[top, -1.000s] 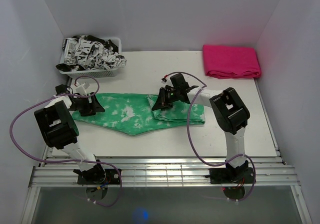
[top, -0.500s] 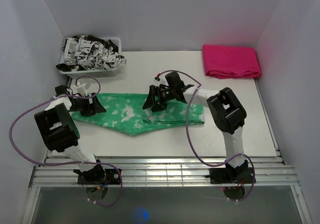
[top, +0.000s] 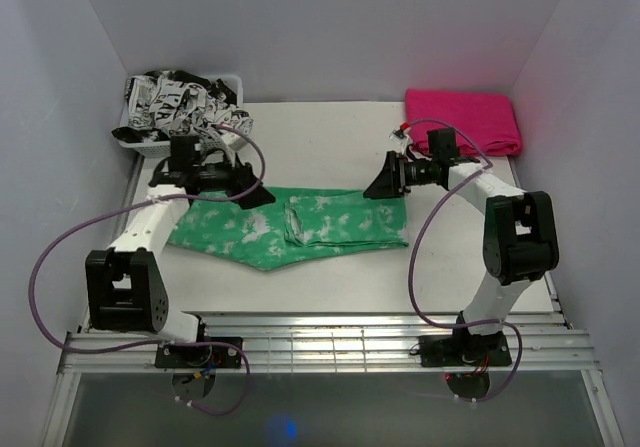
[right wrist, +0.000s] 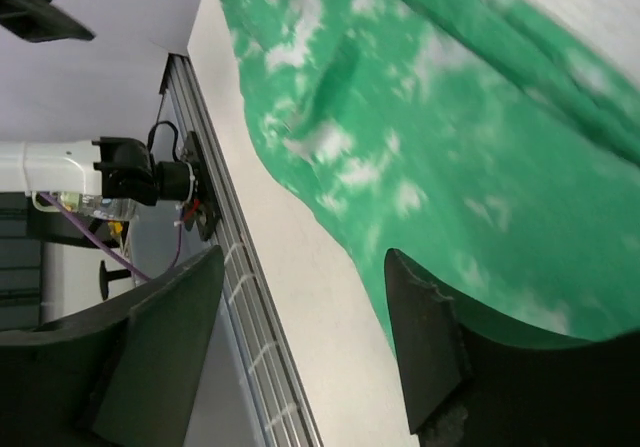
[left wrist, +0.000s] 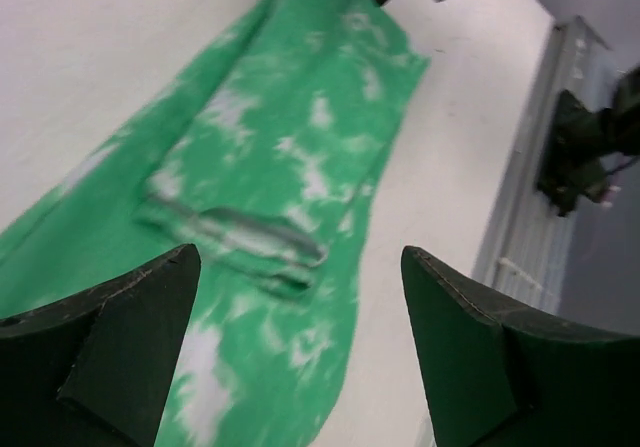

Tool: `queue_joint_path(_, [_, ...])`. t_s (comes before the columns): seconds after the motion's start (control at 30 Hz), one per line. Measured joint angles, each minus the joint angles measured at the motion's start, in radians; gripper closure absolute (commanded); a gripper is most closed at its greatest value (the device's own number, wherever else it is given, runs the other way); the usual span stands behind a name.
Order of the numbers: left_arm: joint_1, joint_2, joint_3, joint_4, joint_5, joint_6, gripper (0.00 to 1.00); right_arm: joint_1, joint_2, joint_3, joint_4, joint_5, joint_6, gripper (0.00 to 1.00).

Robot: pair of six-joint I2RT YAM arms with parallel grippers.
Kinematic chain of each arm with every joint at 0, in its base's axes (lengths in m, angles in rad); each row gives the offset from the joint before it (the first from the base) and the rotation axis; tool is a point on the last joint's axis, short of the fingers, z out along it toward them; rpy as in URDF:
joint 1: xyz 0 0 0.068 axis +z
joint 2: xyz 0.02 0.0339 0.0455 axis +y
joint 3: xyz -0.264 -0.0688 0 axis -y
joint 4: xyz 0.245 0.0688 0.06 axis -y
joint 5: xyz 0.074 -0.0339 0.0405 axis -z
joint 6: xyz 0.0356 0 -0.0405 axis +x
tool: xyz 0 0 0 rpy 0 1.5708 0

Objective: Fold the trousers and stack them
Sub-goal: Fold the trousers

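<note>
The only container is the white basket (top: pixel 127 138) at the far left corner of the surface (top: pixel 330 137), and it is filled above its rim with crumpled black-and-white clothes (top: pixel 180 102). At the far right corner lies a pink folded garment (top: pixel 462 120), apart from everything else. The green trousers (top: pixel 250 232) lie flat in the middle of the surface, with their right part folded over, so that a doubled edge runs across near the centre; my left wrist view shows this edge as a thick striped band (left wrist: pixel 240 237). My left tool (top: pixel 255 193) hangs above the left part of the trousers with its fingers (left wrist: pixel 120 357) spread wide and nothing between them. My right tool (top: pixel 375 187) is above the far right end of the trousers, also released, and its fingers (right wrist: pixel 165 352) are well apart with only the green cloth (right wrist: pixel 420 117) seen below them. Half a second ago my right tool was over the centre of the trousers, at the fold; now it has drawn back to the right. My left tool was then at the left end of the cloth, and it has moved to the right and further from the bases. The left end of the trousers is now hidden from above by my left arm.
</note>
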Motion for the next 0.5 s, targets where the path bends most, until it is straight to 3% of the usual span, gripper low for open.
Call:
queue_joint_path(0.13, [-0.256,0.118,-0.071,0.316,0.027,-0.276,0.10,-0.089,0.071,-0.049,-0.128,-0.051,-0.119,0.39])
queue_joint_path(0.23, [-0.366,0.275,-0.077,0.492,0.044,-0.449,0.12,-0.093,0.153,-0.049,-0.185,-0.082,-0.180,0.39])
queue_joint_path(0.37, [-0.418,0.443,-0.092,0.615,0.029,-0.603,0.13,-0.090,0.222,-0.062,-0.221,-0.066,-0.227,0.39])
queue_joint_path(0.5, [-0.388,0.531,-0.096,0.656,-0.008,-0.690,0.14,-0.126,0.254,-0.098,-0.237,-0.031,-0.251,0.37])
